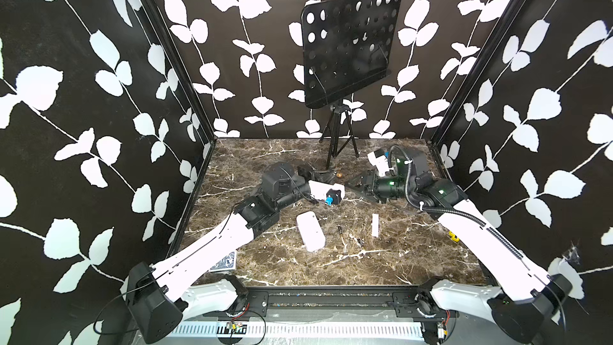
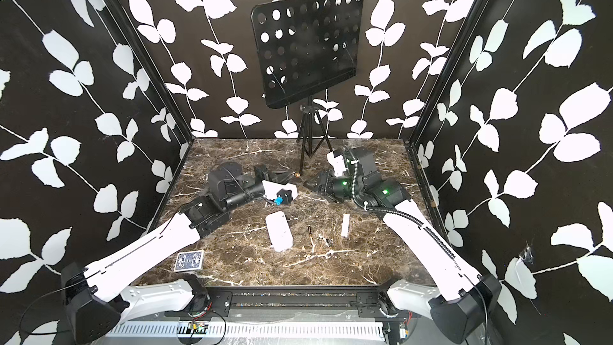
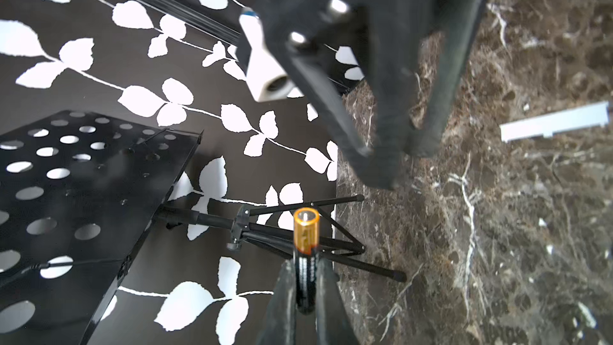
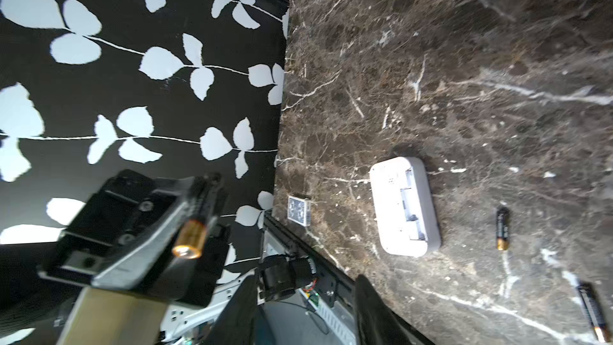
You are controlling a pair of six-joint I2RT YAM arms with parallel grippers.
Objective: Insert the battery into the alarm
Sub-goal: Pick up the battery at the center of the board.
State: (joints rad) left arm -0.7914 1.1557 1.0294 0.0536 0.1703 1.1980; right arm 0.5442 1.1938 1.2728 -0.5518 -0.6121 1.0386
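My left gripper [image 3: 306, 265] is shut on a black and copper battery [image 3: 306, 237], whose copper end sticks out past the fingertips. It is held above the far middle of the table, as both top views show [image 1: 337, 175] [image 2: 298, 175]. My right gripper [image 4: 303, 297] faces it a short way off, open and empty, and sees that battery [image 4: 188, 238] in the left jaws. The white alarm [image 1: 310, 232] [image 2: 279, 232] [image 4: 403, 207] lies face down nearer the front, its battery bay uncovered.
A white cover strip [image 1: 375, 225] [image 3: 554, 121] lies right of the alarm, with two loose batteries [image 4: 502, 229] [image 4: 593, 313] between them. A blue-patterned card box [image 2: 189, 260] sits at the front left. A black music stand [image 1: 348, 48] on a tripod stands at the back.
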